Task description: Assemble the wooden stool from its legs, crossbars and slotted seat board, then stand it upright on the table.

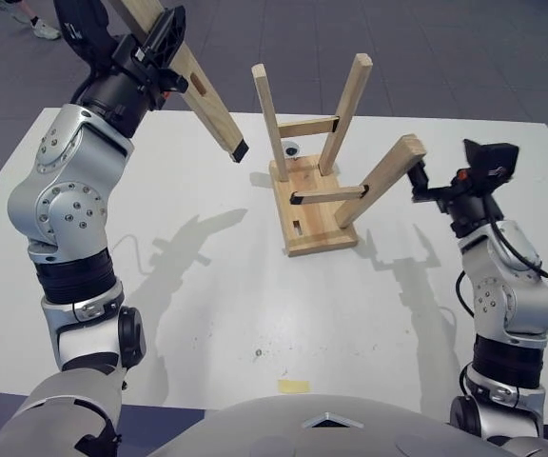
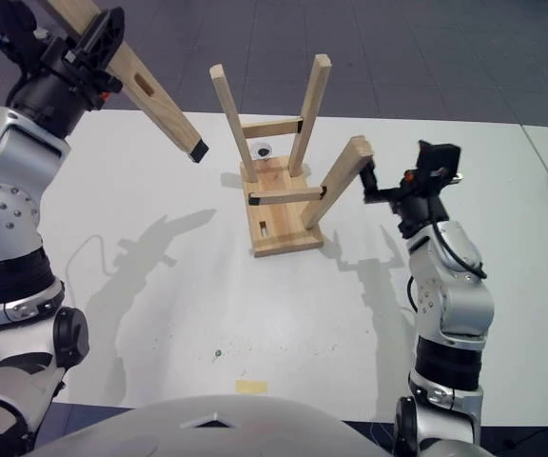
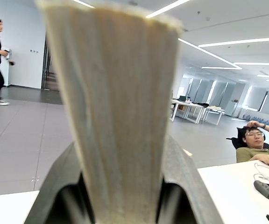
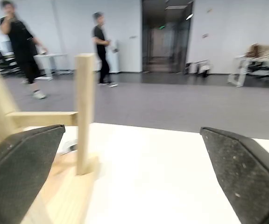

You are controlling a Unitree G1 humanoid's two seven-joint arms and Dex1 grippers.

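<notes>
left gripper (image 1: 165, 43) tight around loose leg (image 1: 212, 105) above table (image 1: 207, 286); right gripper (image 1: 417, 181), fingers (image 4: 246, 172) spread, beside tilted leg (image 1: 379, 181) of upturned stool (image 1: 312, 227)

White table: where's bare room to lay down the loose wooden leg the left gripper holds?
Widest bare patch of the white table: between its left edge and the upturned slotted wooden seat board, down to the yellow tape scrap. Narrower room lies between board and near edge. Crowded around the board's pale wooden legs and the right gripper.

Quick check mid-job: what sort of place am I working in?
Probably an open-plan office or lab: long ceiling strip lights, white desks across the grey floor, and a large white work table.
</notes>
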